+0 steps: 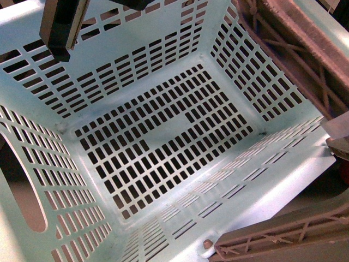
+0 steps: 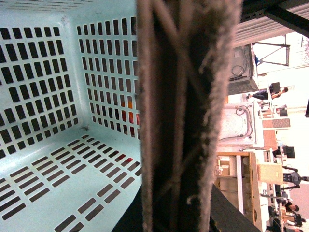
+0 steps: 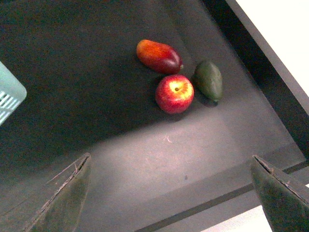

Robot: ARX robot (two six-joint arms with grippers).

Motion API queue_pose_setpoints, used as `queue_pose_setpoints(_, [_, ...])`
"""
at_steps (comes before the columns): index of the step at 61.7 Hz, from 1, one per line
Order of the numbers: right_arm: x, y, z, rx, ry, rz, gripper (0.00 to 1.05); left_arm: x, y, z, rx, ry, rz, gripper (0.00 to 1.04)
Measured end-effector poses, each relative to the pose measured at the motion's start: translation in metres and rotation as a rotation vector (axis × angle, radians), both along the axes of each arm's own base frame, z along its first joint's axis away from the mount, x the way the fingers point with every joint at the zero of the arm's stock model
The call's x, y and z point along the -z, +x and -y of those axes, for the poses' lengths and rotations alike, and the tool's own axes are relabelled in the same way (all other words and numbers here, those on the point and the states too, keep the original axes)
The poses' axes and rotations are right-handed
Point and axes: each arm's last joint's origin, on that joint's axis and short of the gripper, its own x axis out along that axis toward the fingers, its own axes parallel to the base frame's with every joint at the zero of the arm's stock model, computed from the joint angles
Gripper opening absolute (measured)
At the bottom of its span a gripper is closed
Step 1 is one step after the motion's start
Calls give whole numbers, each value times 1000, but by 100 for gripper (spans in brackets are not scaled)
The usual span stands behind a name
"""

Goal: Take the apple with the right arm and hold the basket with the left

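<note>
Our right gripper (image 3: 172, 198) is wide open, with nothing between its jaws. Its two dark fingertips (image 3: 63, 193) stand far apart, and we see bare dark table (image 3: 72, 58) between them.

The apple (image 3: 175, 94) lies out ahead of that open gap, well apart from the fingertips and about in line with the middle of the gap. It sits on the table with its yellow stem dimple facing up at the camera. It is round, so we think the jaws can close on it from any side.

Two other fruits crowd it on the far side. The oblong orange-red fruit (image 3: 158, 56) is just beside it, maybe touching. The dark green fruit (image 3: 209, 80) is just beside it too. The near side of the apple, the side toward our jaws, is free.

A corner of the basket (image 3: 7, 96) shows off to one side, well apart from the apple.

Our left gripper (image 2: 181, 217) is right up against the brownish handle (image 2: 188, 116) of the basket. The handle fills the space in front of the camera. We cannot tell if the jaws are clenched on it or loose.

In the front view we look down into the basket, and nothing lies on its slotted floor (image 1: 163, 142). The apple is not in that view.

We judge that the right arm is the nearer one. It must go forward and down to the apple.
</note>
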Motion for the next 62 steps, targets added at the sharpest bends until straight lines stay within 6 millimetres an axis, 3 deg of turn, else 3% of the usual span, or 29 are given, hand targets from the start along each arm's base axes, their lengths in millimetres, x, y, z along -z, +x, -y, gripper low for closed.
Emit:
queue_pose_setpoints(17, [28,40,32,30,-12,-88,96,0,0,0,4,-2,-1,7])
queue_pose_setpoints(30, [57,93,61,75,-34,-139,96,0,0,0,3,-2,-1,7])
queue_pose_setpoints(36, [87,119,73,106,22,-219,96,0,0,0,2,-1,0,7])
queue_pose_setpoints(62, [155,165,94,186,114,-324,96,0,0,0,3,-2,0,7])
